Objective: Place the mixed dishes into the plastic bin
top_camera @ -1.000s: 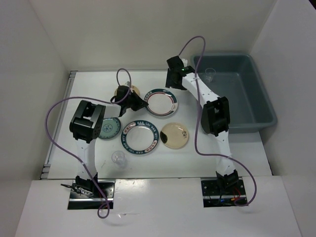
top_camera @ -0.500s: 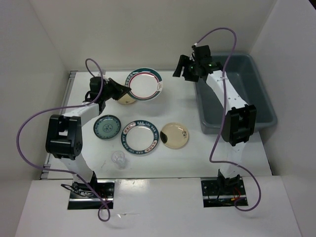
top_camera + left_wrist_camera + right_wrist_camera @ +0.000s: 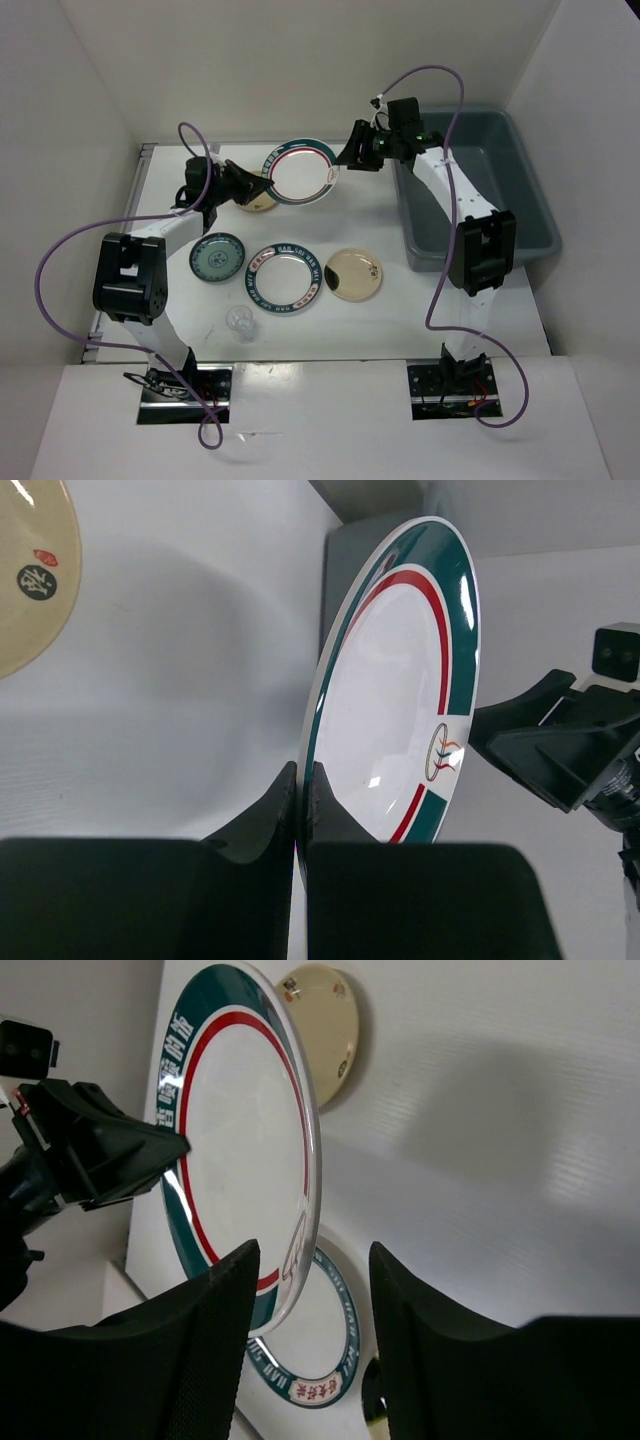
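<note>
Handover neared: our left gripper (image 3: 262, 184) clamped the lifted plate (image 3: 300, 172); our right gripper (image 3: 350, 157), jaws apart, had swung closer.

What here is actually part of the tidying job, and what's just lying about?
Part of the job: held rimmed plate, left claw, right claw, flat rimmed plate, small teal plate, near cream plate, far cream plate, clear cup, grey-blue bin.
Just lying about: purple cables, white walls, table.
</note>
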